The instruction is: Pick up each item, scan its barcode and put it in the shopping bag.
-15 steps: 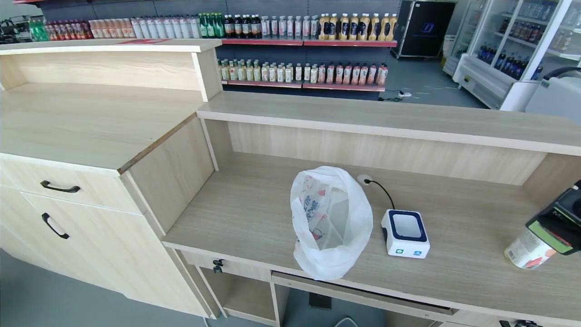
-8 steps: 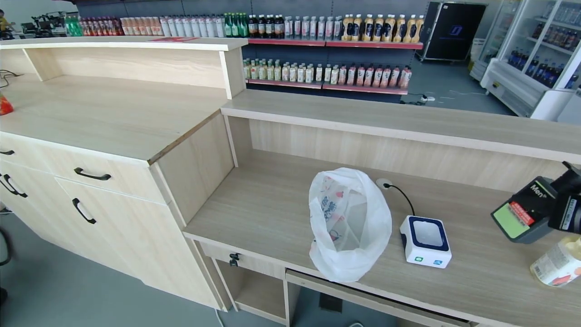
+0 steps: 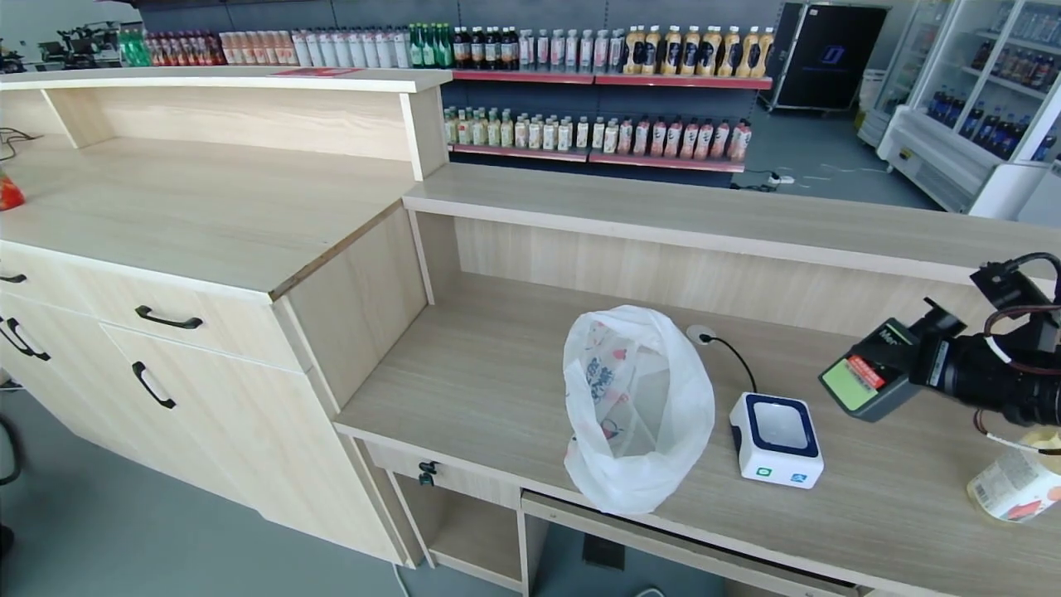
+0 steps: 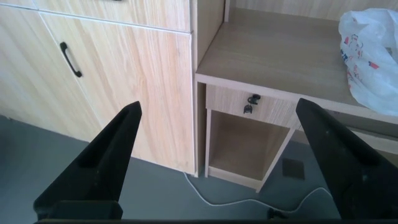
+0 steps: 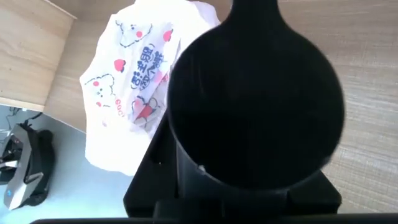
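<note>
My right hand (image 3: 918, 365) is clenched on a dark box (image 3: 870, 373) with a green end face and a red label. I hold it in the air above the tabletop (image 3: 497, 381), to the right of the scanner (image 3: 777, 438) and apart from it. The green end is turned toward the scanner and the shopping bag (image 3: 638, 406). From my right wrist the box (image 5: 255, 93) blocks most of what lies ahead, with the bag (image 5: 134, 93) beyond it and bare tabletop (image 5: 367, 93) to one side.

The bag stands open-mouthed with its bottom bulging over the tabletop's front edge. The scanner sits just beside it on the right, near the same front edge, glass face up. Its cable (image 3: 729, 356) runs back to a hole in the tabletop. Behind both there is open wood up to the back wall, which ends in a raised ledge. To the bag's left the surface runs bare to the side panel of the taller cabinet.

A pale bottle (image 3: 1015, 485) lies under my right forearm at the far right, near the front edge.

My left hand (image 4: 217, 106) is released, fingers spread wide. It hangs low in front of the cabinet doors, off the tabletop. The bag (image 4: 370, 50) is well off to one side of it.
</note>
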Available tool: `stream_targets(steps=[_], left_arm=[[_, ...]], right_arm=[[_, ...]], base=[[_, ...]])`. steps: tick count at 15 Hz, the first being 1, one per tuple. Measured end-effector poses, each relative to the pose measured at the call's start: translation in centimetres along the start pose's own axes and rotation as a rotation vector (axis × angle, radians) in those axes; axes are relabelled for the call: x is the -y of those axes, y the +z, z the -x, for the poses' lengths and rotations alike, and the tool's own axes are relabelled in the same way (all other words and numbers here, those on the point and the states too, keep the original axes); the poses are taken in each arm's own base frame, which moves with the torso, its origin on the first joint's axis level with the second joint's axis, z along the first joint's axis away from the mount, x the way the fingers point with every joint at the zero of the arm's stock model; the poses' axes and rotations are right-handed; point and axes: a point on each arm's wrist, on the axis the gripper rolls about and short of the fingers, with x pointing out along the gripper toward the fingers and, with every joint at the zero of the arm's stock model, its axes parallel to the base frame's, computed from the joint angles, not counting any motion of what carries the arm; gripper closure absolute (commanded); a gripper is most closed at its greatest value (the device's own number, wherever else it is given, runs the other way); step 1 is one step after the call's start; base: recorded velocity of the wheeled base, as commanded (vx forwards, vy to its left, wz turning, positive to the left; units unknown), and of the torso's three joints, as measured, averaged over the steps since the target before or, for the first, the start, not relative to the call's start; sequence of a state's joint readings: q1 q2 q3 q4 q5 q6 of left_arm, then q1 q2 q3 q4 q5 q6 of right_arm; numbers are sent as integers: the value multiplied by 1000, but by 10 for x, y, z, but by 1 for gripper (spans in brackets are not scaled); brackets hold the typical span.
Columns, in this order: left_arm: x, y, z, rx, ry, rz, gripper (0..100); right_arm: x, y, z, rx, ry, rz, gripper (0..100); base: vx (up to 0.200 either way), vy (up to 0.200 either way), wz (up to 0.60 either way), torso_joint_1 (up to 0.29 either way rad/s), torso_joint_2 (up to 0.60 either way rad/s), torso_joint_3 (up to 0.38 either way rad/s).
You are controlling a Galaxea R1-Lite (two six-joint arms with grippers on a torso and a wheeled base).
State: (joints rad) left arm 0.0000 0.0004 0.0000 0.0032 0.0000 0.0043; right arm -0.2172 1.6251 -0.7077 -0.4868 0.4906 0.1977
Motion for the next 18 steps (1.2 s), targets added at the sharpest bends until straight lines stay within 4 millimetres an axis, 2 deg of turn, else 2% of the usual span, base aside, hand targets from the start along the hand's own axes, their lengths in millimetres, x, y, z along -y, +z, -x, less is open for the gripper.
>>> stream_targets(steps=[4,7,18], left_arm=[[0,0,0,0,0,0,0],[0,0,0,0,0,0,0],[0,0,0,0,0,0,0]], right_arm=[[10,-10,-47,-66,-14,-4,100],[11,-21,-70,-113,-22,-10,100],[12,-32,-118,-150,21,-9,100]], base=[[0,0,0,0,0,0],[0,0,0,0,0,0],[0,0,0,0,0,0]])
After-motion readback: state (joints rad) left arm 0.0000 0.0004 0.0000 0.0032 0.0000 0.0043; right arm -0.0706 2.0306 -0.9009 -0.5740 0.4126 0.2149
